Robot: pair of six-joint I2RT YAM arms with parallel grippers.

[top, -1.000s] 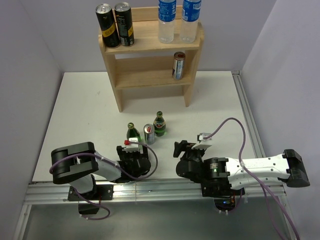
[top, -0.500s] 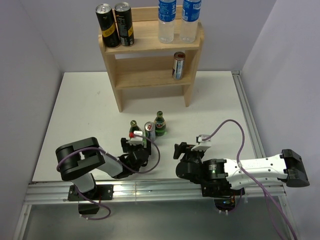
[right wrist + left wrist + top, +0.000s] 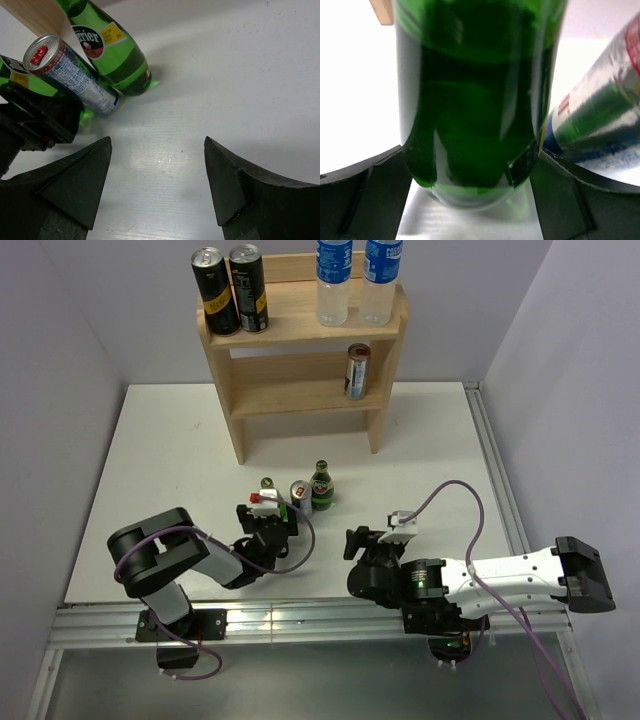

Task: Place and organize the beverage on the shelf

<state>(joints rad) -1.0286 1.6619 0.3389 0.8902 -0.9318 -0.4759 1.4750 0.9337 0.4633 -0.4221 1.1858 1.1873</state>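
A green glass bottle [image 3: 267,487] stands between the jaws of my left gripper [image 3: 268,512]. The gripper is open, and in the left wrist view [image 3: 472,170] the bottle [image 3: 470,100] fills the gap, with a finger close on each side. A silver and blue can [image 3: 300,493] stands just to its right, touching the right finger [image 3: 560,190]. A second green bottle [image 3: 320,490] stands beside the can. My right gripper [image 3: 360,540] is open and empty over bare table, short of the can [image 3: 70,75] and the green bottle [image 3: 112,55]. The light-wood shelf [image 3: 300,330] stands at the back.
The shelf's top tier holds two black cans [image 3: 230,288] at the left and two water bottles [image 3: 350,280] at the right. A slim can [image 3: 357,370] stands on the middle tier at the right. White walls close in the table on both sides.
My left gripper has moved forward around the green bottle. The bottle and the can have shifted a little towards the shelf. The right arm has barely moved.
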